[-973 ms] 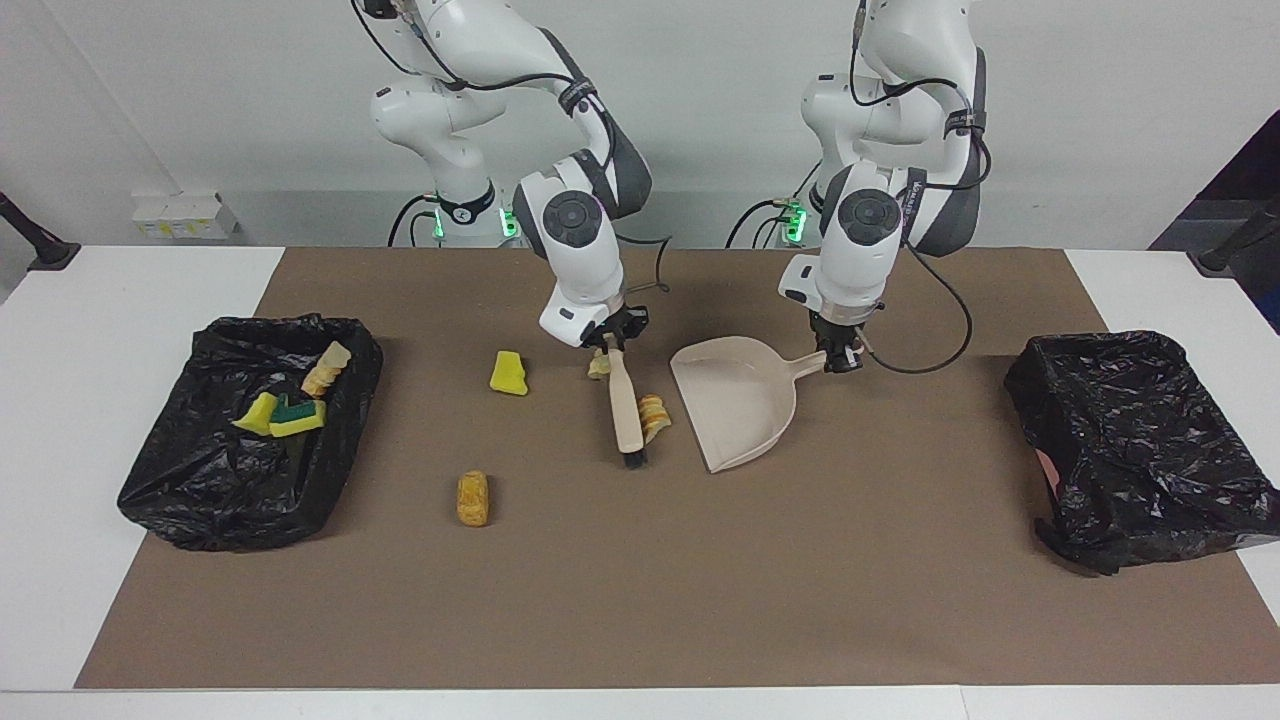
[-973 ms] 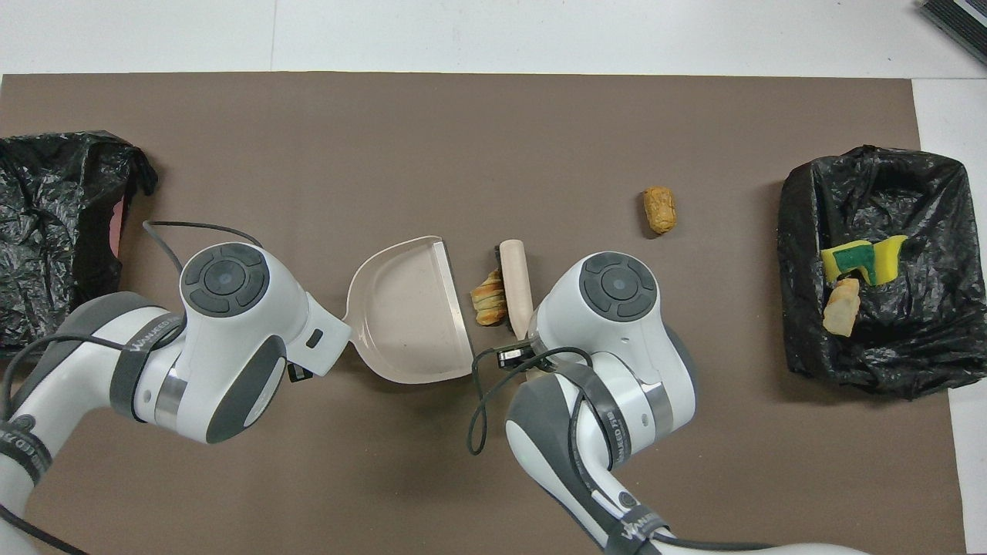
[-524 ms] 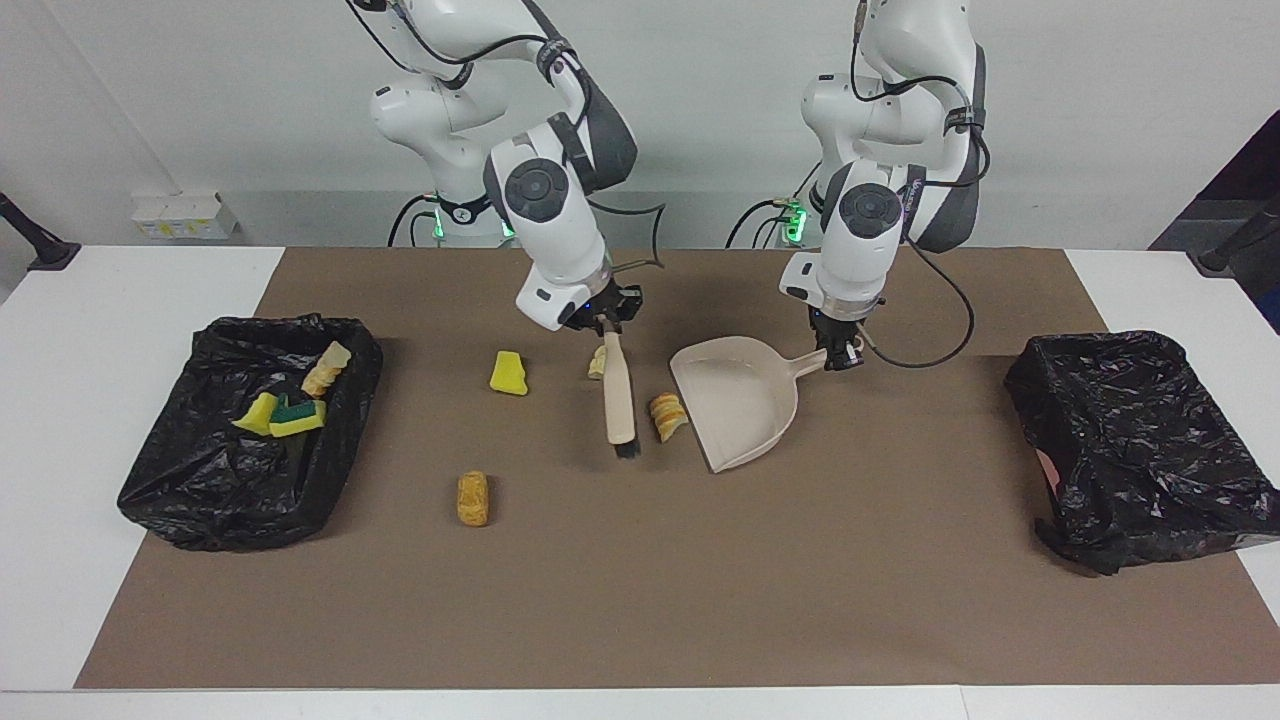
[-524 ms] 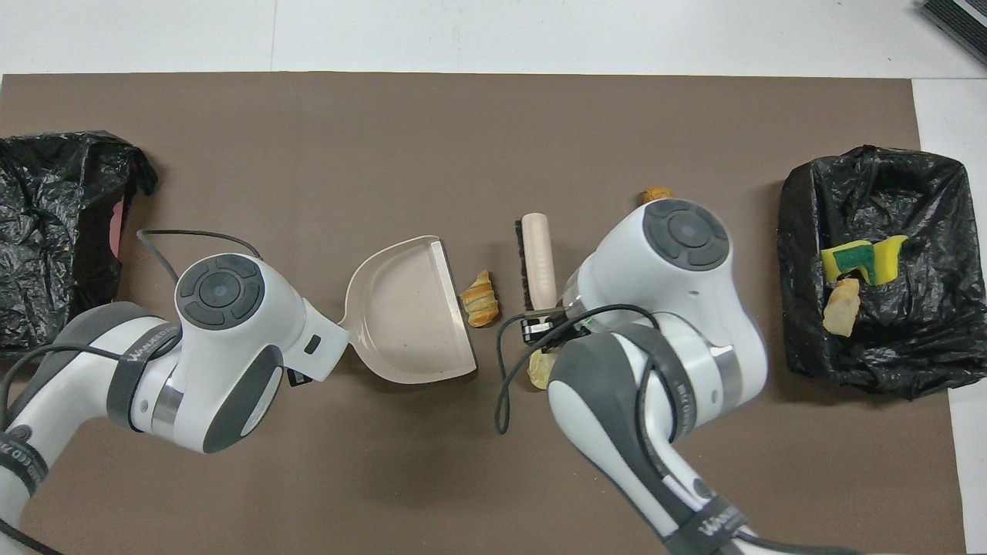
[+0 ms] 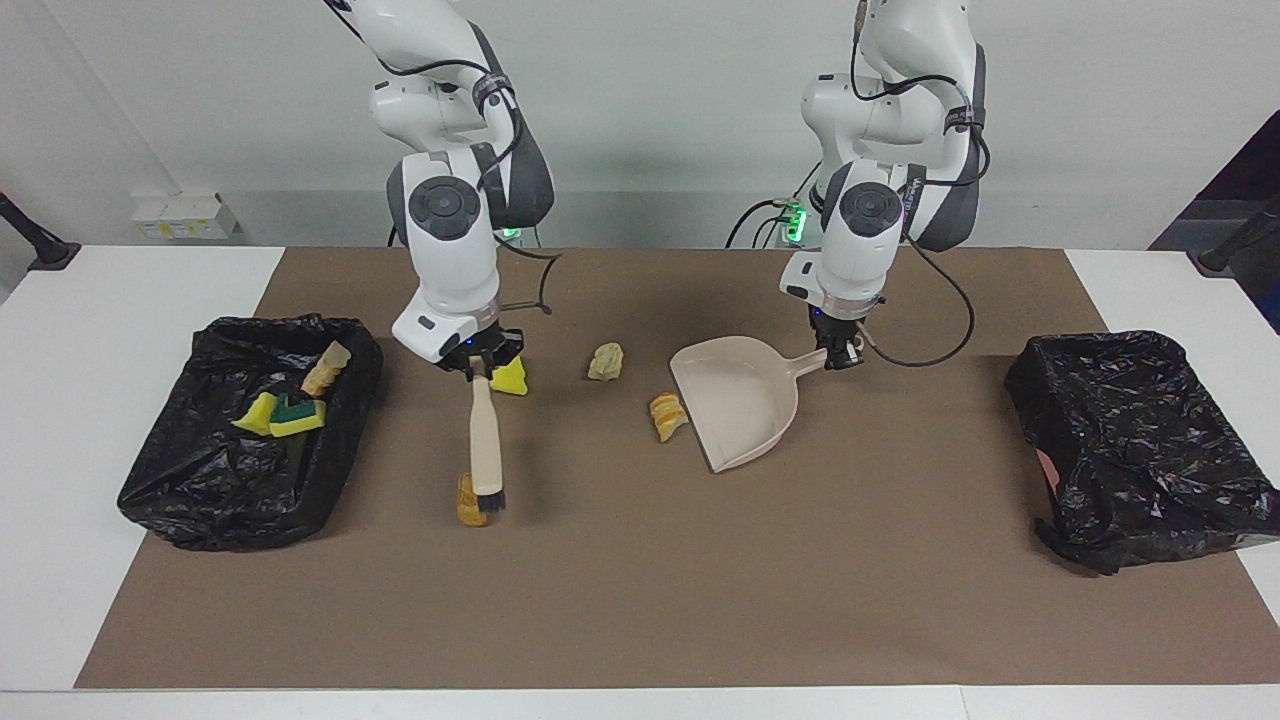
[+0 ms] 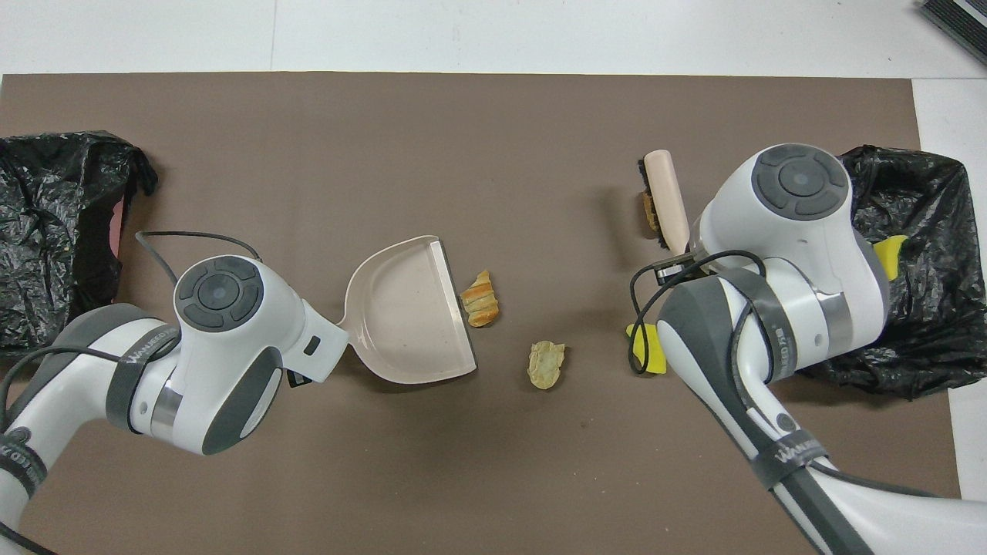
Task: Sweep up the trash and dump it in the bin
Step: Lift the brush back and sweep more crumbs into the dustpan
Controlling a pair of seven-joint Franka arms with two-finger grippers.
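My right gripper point(image 5: 481, 364) is shut on the handle of the beige brush point(image 5: 486, 445), which also shows in the overhead view point(image 6: 668, 199). Its black bristles are by a tan-orange piece point(image 5: 466, 502); I cannot tell if they touch. A yellow sponge chunk point(image 5: 513, 378) lies beside that gripper. My left gripper point(image 5: 838, 355) is shut on the handle of the beige dustpan point(image 5: 742, 398), which rests on the mat. A striped bread piece point(image 5: 665, 416) lies at the pan's lip point(image 6: 455, 301). A pale bread piece point(image 5: 605, 361) lies nearer to the robots.
A black-bagged bin point(image 5: 195, 485) at the right arm's end holds yellow and green sponge chunks point(image 5: 281, 413) and a bread piece point(image 5: 327, 367). A second black-bagged bin point(image 5: 1140, 440) stands at the left arm's end. A brown mat point(image 5: 700, 580) covers the table.
My right arm has swung the brush away from the striped bread piece toward its own end of the table, to the tan-orange piece. The striped piece now lies at the pan's lip. The left arm held still.
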